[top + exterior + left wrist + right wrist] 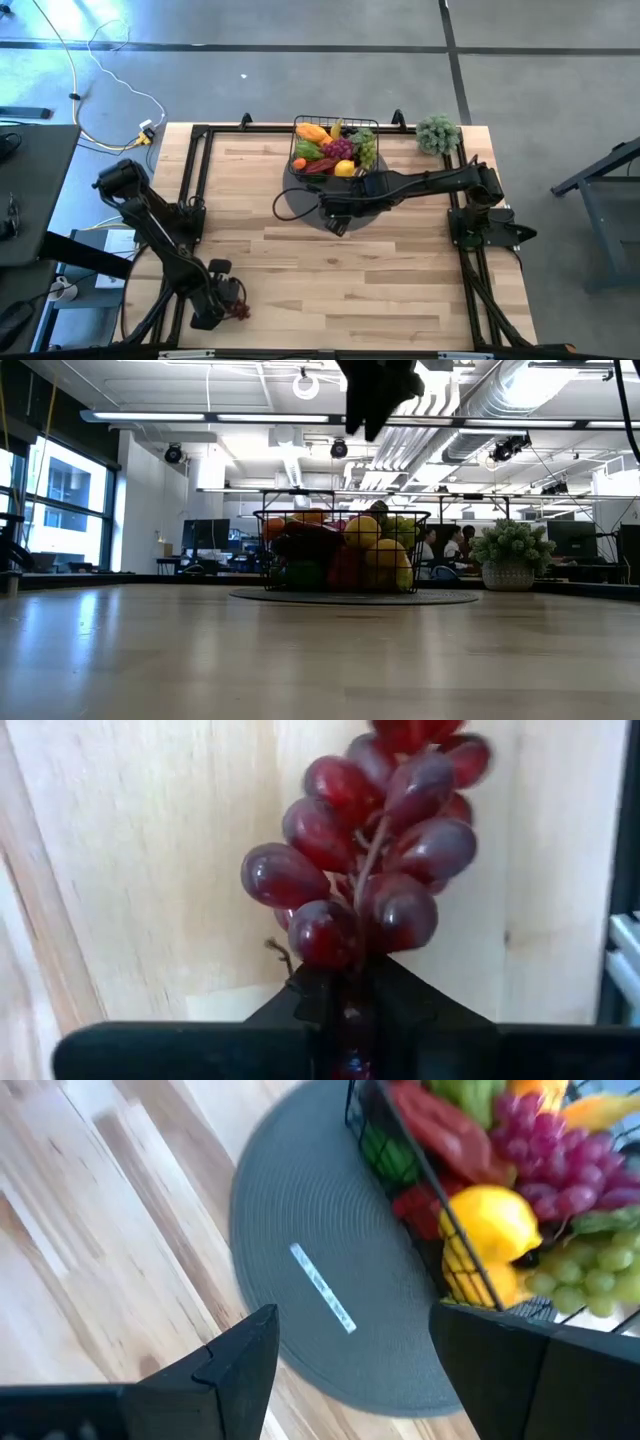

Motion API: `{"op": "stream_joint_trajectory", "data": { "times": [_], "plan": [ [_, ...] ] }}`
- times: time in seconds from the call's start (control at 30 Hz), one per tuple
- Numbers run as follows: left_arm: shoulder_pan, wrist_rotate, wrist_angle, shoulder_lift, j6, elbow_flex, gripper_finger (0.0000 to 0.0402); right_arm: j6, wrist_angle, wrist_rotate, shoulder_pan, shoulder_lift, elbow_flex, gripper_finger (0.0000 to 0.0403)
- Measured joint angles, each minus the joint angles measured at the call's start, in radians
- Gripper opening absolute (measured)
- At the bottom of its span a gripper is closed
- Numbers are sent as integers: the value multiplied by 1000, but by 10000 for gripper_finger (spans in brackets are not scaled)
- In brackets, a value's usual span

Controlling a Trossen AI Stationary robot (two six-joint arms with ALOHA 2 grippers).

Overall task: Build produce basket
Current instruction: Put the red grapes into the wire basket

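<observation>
Pale wood-plank table (330, 280) in an open office. Left fingers (345, 1005) pinch a red grape bunch (375, 840); right fingers (350, 1345), spread and empty, hover over the grey mat (320, 1270) just beside the basket (335, 125). The mat's label is unreadable.

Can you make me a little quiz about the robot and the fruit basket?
1. True or false: the left gripper is shut on a bunch of red grapes.
2. What does the basket sit on?
A. a grey round mat
B. a blue plate
C. bare wood
3. Fill in: the right gripper is ____ above the mat.

Key: 1 true; 2 A; 3 open.
</observation>
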Motion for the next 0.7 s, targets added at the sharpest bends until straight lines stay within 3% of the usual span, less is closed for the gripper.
{"op": "stream_joint_trajectory", "data": {
  "times": [0.33, 0.7],
  "plan": [
    [87, -63, -1, -106, -19, 1, 11, -67, -34, 85, 0, -3, 154, 240],
    [290, -265, 23, -263, 10, 2, 9, -113, -53, 138, -1, -2, 216, 240]
  ]
}}
